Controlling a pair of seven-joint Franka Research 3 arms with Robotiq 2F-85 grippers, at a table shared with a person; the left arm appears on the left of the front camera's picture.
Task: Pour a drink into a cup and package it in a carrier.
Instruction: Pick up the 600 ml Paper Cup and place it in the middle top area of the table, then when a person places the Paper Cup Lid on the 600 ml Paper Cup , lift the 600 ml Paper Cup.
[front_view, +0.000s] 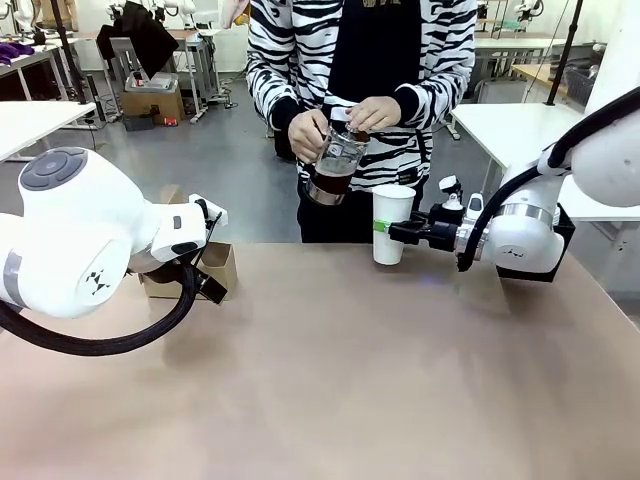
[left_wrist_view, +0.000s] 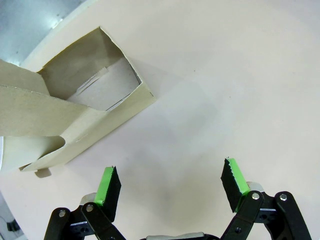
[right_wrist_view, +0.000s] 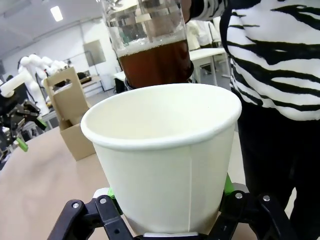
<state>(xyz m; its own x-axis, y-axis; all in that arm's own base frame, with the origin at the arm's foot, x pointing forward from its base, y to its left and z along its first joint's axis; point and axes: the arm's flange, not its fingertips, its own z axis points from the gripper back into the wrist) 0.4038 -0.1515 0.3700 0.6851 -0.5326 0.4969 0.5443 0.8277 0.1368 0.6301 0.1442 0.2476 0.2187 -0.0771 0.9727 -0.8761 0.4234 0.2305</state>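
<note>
at left, the left gripper (left_wrist_view: 172, 186) hangs spread and empty beside the carrier (left_wrist_view: 95, 115). right of centre, the right gripper (front_view: 398, 233) pinches the cup (front_view: 391, 212), which looks unfilled. a person tilts the jug (front_view: 335, 160) of drink (right_wrist_view: 155, 62) just above it. pouring and packaging remain.

Upright white cup (front_view: 392, 225), brown drink (front_view: 331, 182) nearby, carrier (front_view: 218, 266) well apart.

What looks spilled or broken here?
Nothing stands out. The cup stands upright in the right gripper, the drink is all inside the jug in the person's hands, the carrier sits on the table, and there are no puddles.
</note>
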